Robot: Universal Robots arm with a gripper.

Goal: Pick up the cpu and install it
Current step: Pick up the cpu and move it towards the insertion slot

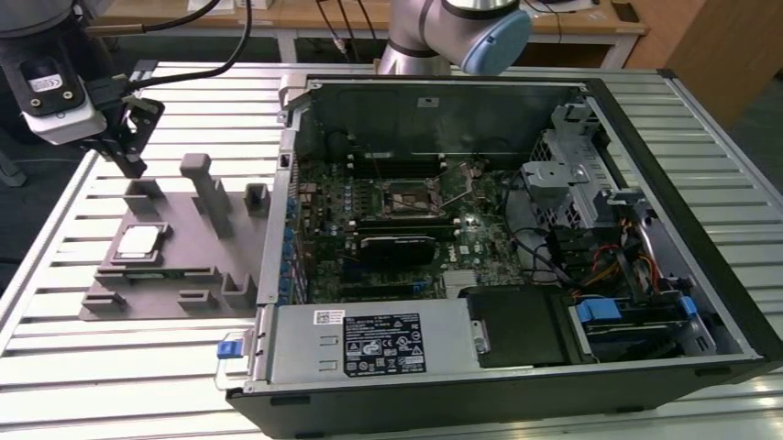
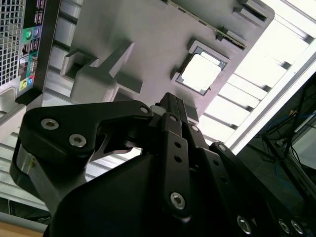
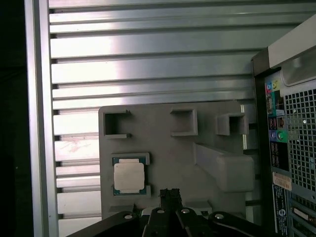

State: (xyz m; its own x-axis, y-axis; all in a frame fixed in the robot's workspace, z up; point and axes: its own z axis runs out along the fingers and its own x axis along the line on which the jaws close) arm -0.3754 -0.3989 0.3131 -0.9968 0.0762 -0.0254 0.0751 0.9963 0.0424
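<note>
At the exterior view's left I have the pincer [image 1: 132,168] hanging over the far edge of the grey holder [image 1: 183,249]. Its upper body is cut off by the frame. In the first wrist view the two tips [image 3: 170,193] are pressed together with nothing between them, so it is clenched and empty. The second wrist view has its black links hiding much of the holder [image 2: 148,34].

The chip [image 1: 138,242] lies flat in its square pocket, below the pincer and nearer the camera, clear of the tips. In both wrist views it [image 3: 129,176] [image 2: 200,73] sits just off to one side of the tips, silver plate up. Any marking on the plate is too faint to read.

Further from the pincer, at the exterior view's right, the computer [image 1: 428,101] lies with its side off on the slatted table [image 1: 123,367]. Cables hide part of its board [image 1: 404,211]. A white label [image 1: 381,346] on the metal box carries print too small to make out. The rear stickers [image 3: 279,155] are cut off by the frame edge.
</note>
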